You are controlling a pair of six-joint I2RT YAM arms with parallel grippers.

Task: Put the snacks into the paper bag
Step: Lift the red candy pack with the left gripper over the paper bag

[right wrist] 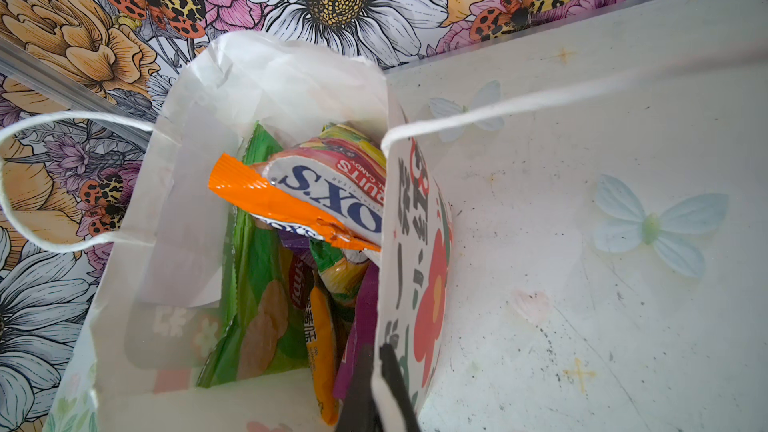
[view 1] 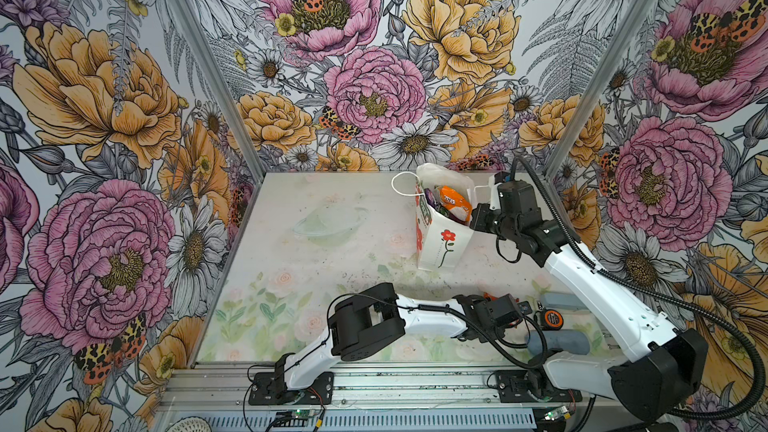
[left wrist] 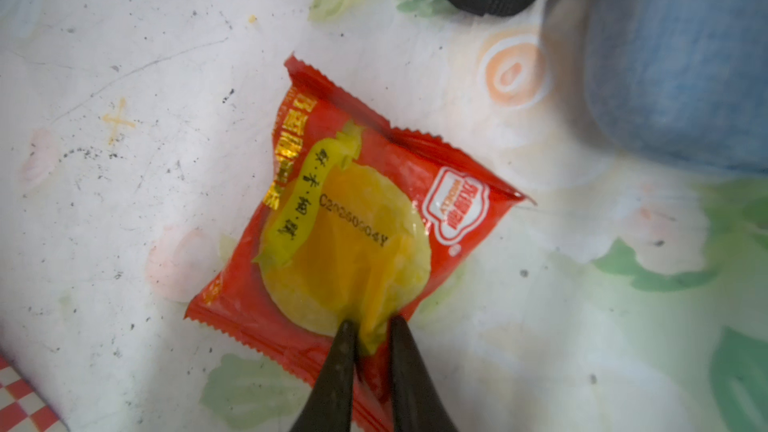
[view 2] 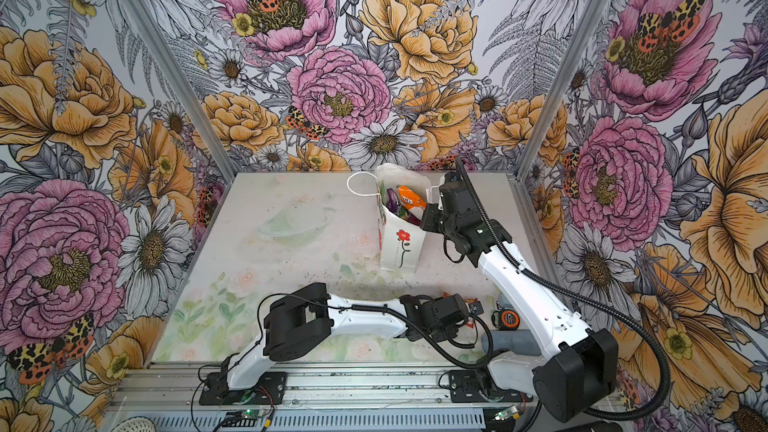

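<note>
A small red sachet point(left wrist: 357, 218) with a round yellow window lies flat on the table near the front. My left gripper point(left wrist: 372, 326) is closing on the film at its edge. In both top views the left wrist point(view 1: 498, 311) hides most of it. The white paper bag point(view 1: 440, 243) point(view 2: 399, 247) with the red flower stands at the back right. My right gripper point(right wrist: 376, 353) point(view 1: 473, 218) is shut on its side wall at the rim. Several snacks are inside: an orange Fox's bag point(right wrist: 291, 205), a green packet point(right wrist: 257, 305) and a purple one point(right wrist: 361, 305).
An orange-black tape measure point(view 1: 550, 317) point(view 2: 508, 320) lies at the front right between two grey-blue oblong cases point(view 1: 559, 342) point(view 1: 561, 300). One case point(left wrist: 681, 64) lies close beside the sachet. The floral walls close in the back and both sides.
</note>
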